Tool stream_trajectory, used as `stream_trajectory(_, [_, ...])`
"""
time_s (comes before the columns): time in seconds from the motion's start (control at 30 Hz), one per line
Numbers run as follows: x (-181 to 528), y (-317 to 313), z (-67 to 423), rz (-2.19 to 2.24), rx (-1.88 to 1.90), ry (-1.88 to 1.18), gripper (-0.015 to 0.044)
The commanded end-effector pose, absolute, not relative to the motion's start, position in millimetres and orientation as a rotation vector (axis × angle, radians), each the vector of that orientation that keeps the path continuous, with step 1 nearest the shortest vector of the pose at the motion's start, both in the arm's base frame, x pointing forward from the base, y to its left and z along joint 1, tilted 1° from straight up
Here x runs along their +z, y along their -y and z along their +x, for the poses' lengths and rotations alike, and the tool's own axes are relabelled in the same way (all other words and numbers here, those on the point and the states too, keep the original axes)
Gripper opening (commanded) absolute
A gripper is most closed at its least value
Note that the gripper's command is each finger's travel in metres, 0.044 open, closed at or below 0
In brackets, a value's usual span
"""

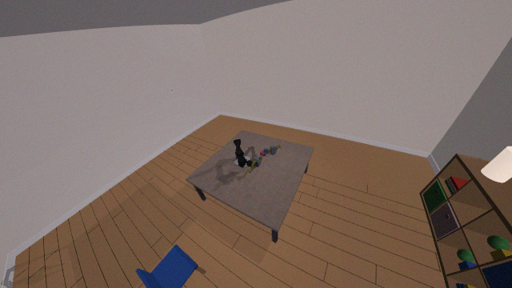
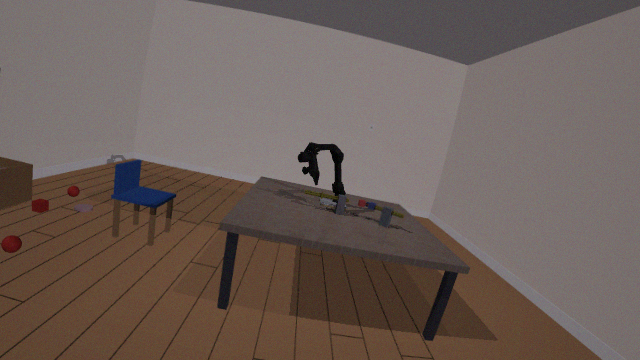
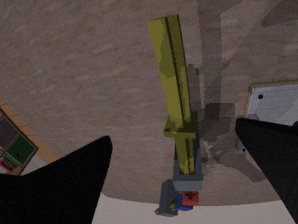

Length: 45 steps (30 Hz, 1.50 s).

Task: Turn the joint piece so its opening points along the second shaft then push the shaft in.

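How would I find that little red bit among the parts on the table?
Start at the grey square table, then the long yellow shaft running across it past the black robot arm. Between the two grey blocks sits the small red joint piece, beside a blue piece; it alone is red.

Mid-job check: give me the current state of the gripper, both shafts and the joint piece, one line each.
gripper: open, holding nothing, raised above the table.
near yellow shaft: lying in its grey block, untouched, below the gripper.
joint piece: red and blue, between the two blocks, not held; its opening's direction is too small to tell.
far shaft: in the far grey block, untouched.
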State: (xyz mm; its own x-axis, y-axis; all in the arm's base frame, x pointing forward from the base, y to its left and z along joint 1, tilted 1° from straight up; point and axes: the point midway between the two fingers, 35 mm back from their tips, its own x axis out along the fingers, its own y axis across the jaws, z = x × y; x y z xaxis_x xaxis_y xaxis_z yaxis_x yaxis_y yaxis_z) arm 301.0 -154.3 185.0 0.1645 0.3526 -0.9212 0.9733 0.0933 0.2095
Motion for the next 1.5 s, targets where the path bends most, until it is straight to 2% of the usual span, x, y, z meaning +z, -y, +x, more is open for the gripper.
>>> stream_trajectory(0.0, [186.5, 160.4, 301.9, 1.418, -0.767, -1.363, 0.044])
stream_trajectory(0.57, [124.8, 150.6, 312.2, 0.985, -1.16, -1.353, 0.044])
stream_trajectory(1.47, [94.2, 151.4, 309.5, 0.982, -1.166, -1.355, 0.044])
